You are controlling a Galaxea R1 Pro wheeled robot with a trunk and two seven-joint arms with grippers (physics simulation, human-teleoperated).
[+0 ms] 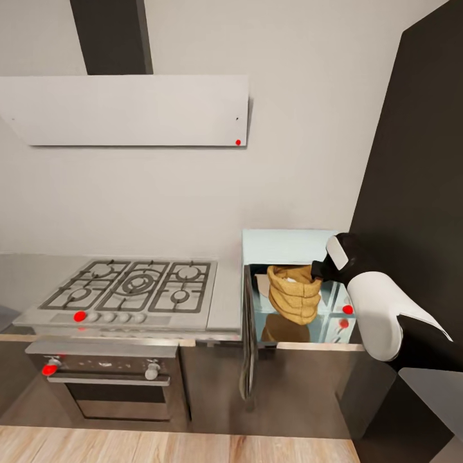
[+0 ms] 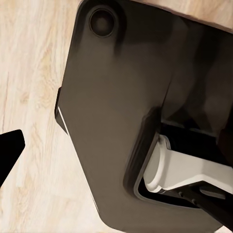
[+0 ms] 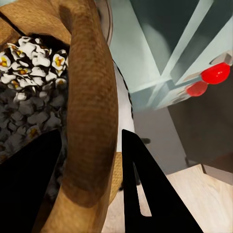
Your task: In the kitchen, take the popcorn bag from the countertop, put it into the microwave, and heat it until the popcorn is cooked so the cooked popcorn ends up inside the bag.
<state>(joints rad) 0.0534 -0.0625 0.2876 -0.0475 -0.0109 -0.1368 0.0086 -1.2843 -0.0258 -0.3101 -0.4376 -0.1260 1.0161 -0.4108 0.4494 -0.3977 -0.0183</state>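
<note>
The pale mint-blue microwave stands on the grey countertop, to the right of the hob, with its door swung open to the left. The mustard-tan popcorn bag is at the microwave's open mouth, its reflection showing on the microwave's floor below it. My right gripper is shut on the bag's rolled rim, one finger inside and one outside. White popped popcorn lies inside the bag. My left gripper hangs low over the robot's dark base, its dark fingertips wide apart.
A five-burner gas hob lies left of the microwave, over a dark oven with steel knobs. A flat grey range hood hangs above. A tall dark unit rises close on the right. Light wood floor runs along the cabinets.
</note>
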